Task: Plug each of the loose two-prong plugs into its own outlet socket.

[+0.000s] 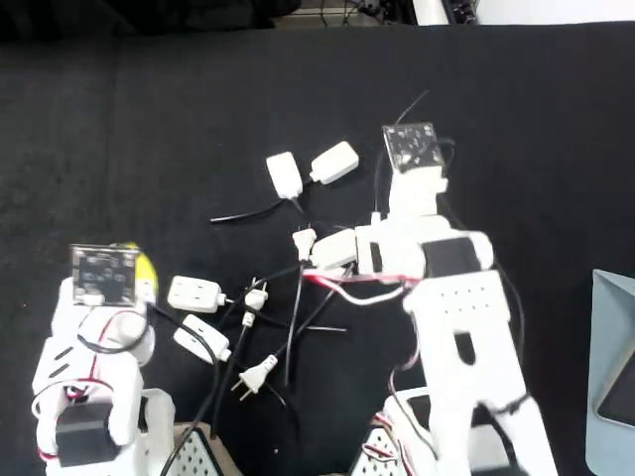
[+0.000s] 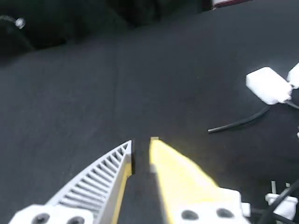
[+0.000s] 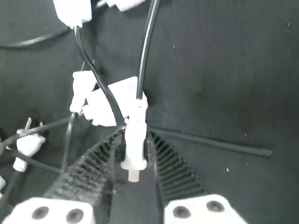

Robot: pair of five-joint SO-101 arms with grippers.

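Surveying the high view, you have a black cloth (image 1: 149, 109) over the whole table. Two far outlet sockets (image 1: 285, 175) lie side by side, and two near outlet sockets (image 1: 194, 294) lie just beside the left arm (image 1: 94, 367). Loose plugs (image 1: 256, 297) sit in a tangle of black cables (image 1: 298, 307) between the arms, and the right arm (image 1: 456, 317) stands over that tangle. A grey container (image 1: 613, 377) sits at the table's right edge. Dim clutter lies beyond the far edge.

In the left wrist view, the left gripper (image 2: 141, 156) has its white and yellow fingers drawn almost together with nothing between them. It hangs over bare cloth, well apart from a white socket (image 2: 267, 85).

In the right wrist view, the right gripper (image 3: 134, 156) has its black ribbed fingers clamped on the held plug (image 3: 134, 140). The white socket block (image 3: 110, 108) lies just beyond it, and a cable (image 3: 98, 84) crosses that block.

The step in hand appears to be seating this plug. The prongs cannot be made out, so confirm which way they face before you push. Square the plug to the slots, keep the crossing cable out of the way, and press straight. The block looks light and will likely slide on the cloth, so you may need to brace it with the idle left arm.
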